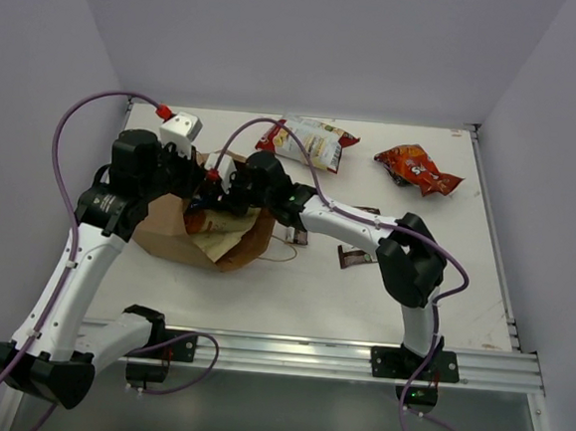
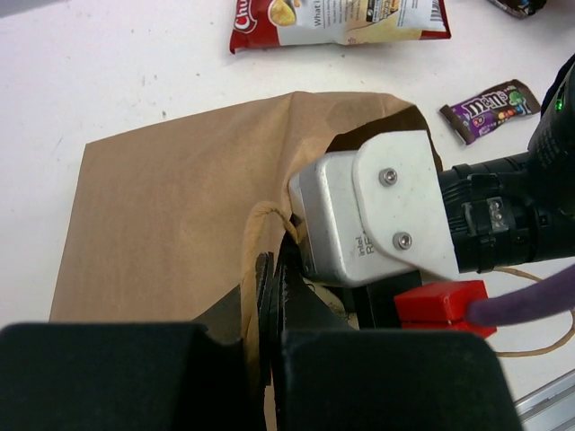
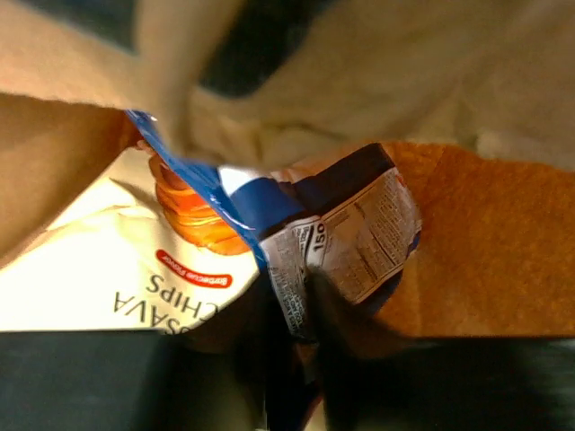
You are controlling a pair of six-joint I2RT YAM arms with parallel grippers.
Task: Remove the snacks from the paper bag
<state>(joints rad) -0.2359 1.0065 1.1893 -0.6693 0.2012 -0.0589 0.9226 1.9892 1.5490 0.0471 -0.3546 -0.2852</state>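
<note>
Paper bag point(image 1: 167, 236): lies on its side at centre left of the bench point(image 1: 311, 297), mouth facing right, thin loop handle trailing onto the bench beside it.

Left tool point(image 2: 277, 292): pressed together on the bag's upper rim at the mouth, paper pinched between the fingers.

Right tool point(image 3: 295, 328): pushed in through the mouth, closed on the lower corner of a blue-white packet point(image 3: 350, 233) inside.

Just left of that packet, also inside: a tan-orange packet point(image 3: 108, 269).

Out on the bench:
- white-red chip bag point(image 1: 314, 143) at upper centre
- orange-red chip bag point(image 1: 418, 170) at upper right
- purple candy bar point(image 2: 490, 109) near the bag's mouth
- dark brown candy bar point(image 1: 353, 258) just below the right arm in the top view
</note>
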